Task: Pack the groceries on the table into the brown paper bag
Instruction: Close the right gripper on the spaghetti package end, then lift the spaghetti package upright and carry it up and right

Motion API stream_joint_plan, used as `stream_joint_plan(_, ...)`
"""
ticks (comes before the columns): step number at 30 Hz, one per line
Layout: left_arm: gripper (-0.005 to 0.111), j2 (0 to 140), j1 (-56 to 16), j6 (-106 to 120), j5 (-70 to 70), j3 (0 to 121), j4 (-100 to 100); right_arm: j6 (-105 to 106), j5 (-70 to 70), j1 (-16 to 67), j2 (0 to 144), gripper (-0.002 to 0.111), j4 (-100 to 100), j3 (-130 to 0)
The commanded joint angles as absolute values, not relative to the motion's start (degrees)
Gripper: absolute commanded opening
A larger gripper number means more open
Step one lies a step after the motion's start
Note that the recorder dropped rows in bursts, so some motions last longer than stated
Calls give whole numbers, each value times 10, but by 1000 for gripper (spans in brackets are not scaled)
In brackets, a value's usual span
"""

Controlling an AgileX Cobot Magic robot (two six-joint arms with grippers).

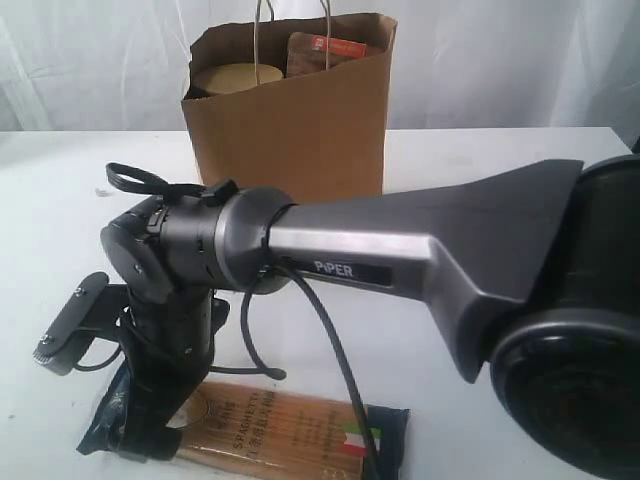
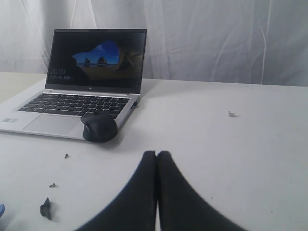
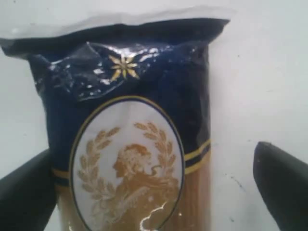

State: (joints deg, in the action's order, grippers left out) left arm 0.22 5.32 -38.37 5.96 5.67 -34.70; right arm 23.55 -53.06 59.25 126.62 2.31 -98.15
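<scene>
The flat blue-ended spaghetti packet (image 1: 290,432) lies on the white table (image 1: 50,200) at the front. My right gripper (image 1: 150,432) reaches across and stands over the packet's blue end. In the right wrist view, the gripper (image 3: 154,149) is open and straddles the packet (image 3: 130,96); one finger (image 3: 26,192) is at its edge and the other stands apart from it. The brown paper bag (image 1: 300,130) stands upright behind, holding the olive-yellow-lidded jar (image 1: 237,78) and the orange-labelled pouch (image 1: 325,52). My left gripper (image 2: 157,155) is shut and empty over bare table. The carton, can and bottle are out of view.
In the left wrist view, an open laptop (image 2: 86,72) and a black mouse (image 2: 99,127) sit on the table (image 2: 231,159), with small dark scraps (image 2: 45,208) nearby. The right arm's grey link (image 1: 430,250) and black cable (image 1: 330,350) cross the exterior view.
</scene>
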Motion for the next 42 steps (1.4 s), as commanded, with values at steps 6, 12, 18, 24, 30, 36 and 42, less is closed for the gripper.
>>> stream_joint_plan(6,0,0,50,-383,56,54,-350,239,-554,588,1289,104,79,-981)
stream_joint_plan(12,0,0,50,-383,56,54,-350,239,-557,588,1292,103,79,-981)
stream_joint_plan(18,0,0,50,-383,56,54,-350,238,-566,588,1292,63,79,-981)
stream_joint_plan(24,0,0,50,-383,56,54,-350,232,-576,588,1292,0,74,-981)
stream_joint_plan(30,0,0,50,-383,56,54,-350,213,-610,588,1275,0,68,-981)
stream_joint_plan(36,0,0,50,-383,56,54,-350,177,-616,588,1207,0,68,-981)
stream_joint_plan(42,0,0,50,-383,56,54,-350,162,-599,588,1097,0,55,-978)
